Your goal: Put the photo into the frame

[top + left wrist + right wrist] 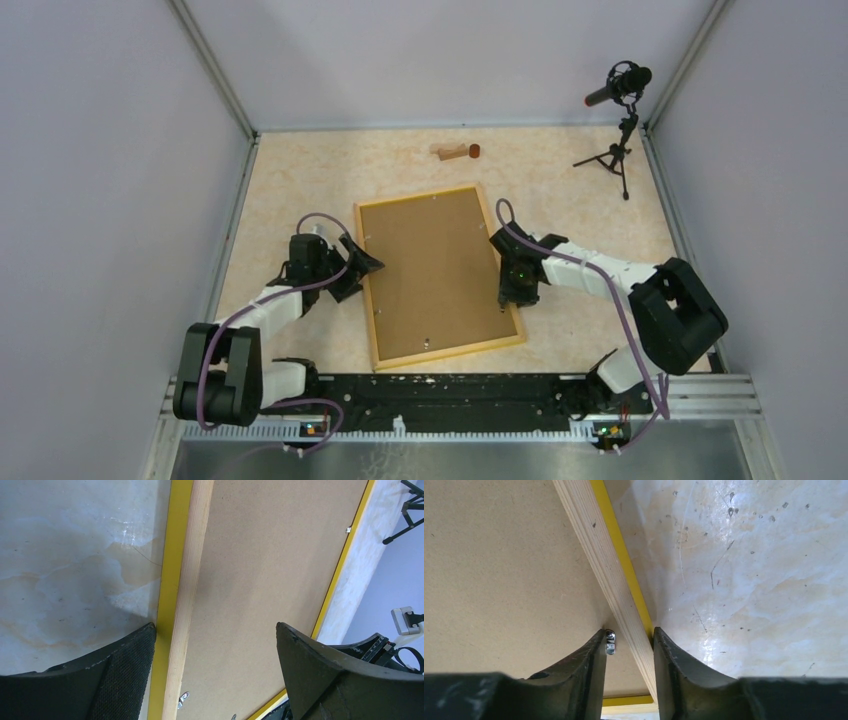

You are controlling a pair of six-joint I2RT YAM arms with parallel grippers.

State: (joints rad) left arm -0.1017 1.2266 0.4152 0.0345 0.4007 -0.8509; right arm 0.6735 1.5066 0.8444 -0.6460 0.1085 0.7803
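The frame is laid face down on the table, between the two arms, with a brown backing board filling its opening; the photo is not seen in any view, and whether it is hidden beneath the board cannot be told. The frame is judged to be light and stiff, its thin wooden rails narrow enough to be pinched across but likely to be twisted if it is lifted by one side alone. Its yellow painted outer edge is expected to be somewhat slippery against the finger pads. A hold is best taken across each long rail near its middle, clear of the small metal clip by which the board seems to be kept in. The right gripper is set astride the right rail with its jaws narrowed close about it, the outer finger lying against the yellow edge and the inner one just beside the clip; whether the rail is actually clamped cannot be told. The left gripper is held wide open over the left rail, with nothing gripped
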